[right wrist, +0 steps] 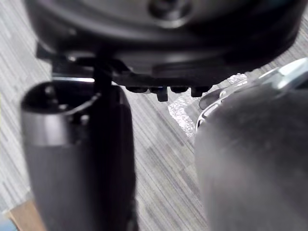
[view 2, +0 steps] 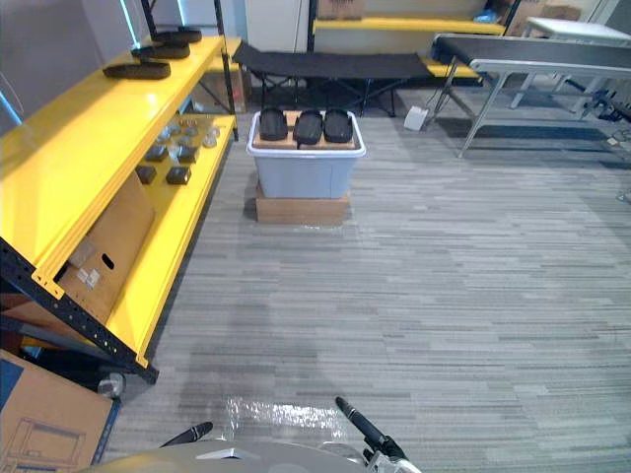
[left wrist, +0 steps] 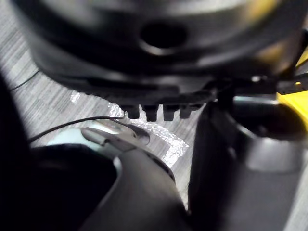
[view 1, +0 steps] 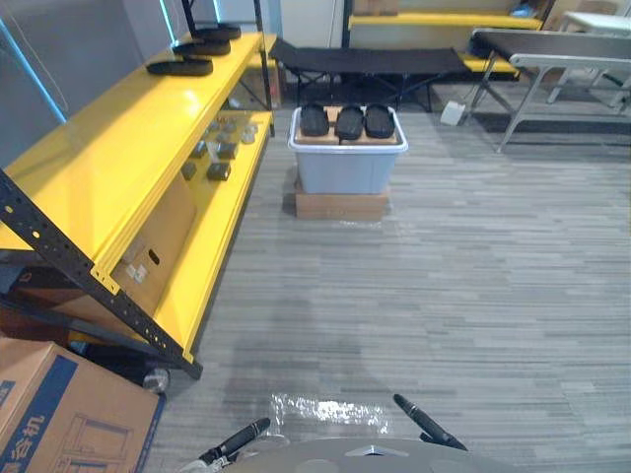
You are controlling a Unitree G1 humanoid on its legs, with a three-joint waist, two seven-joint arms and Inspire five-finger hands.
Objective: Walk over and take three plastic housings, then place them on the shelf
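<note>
We see the three black plastic housings [view 1: 348,121] lying side by side on a cardboard sheet across the top of a grey storage bin [view 1: 345,169]. The bin stands on a flat cardboard box [view 1: 341,206] on the grey floor [view 1: 444,296], well ahead of us. Just to its left runs the yellow shelf [view 1: 128,148], with three similar dark pieces [view 1: 180,67] at the far end of its top level and small dark parts [view 1: 218,170] on the lower one. A black folding cot [view 1: 365,61] stands behind the bin. The left hand [left wrist: 159,67] and the right hand [right wrist: 163,48] hang over the floor, their fingers [left wrist: 151,113] uncurled and empty.
</note>
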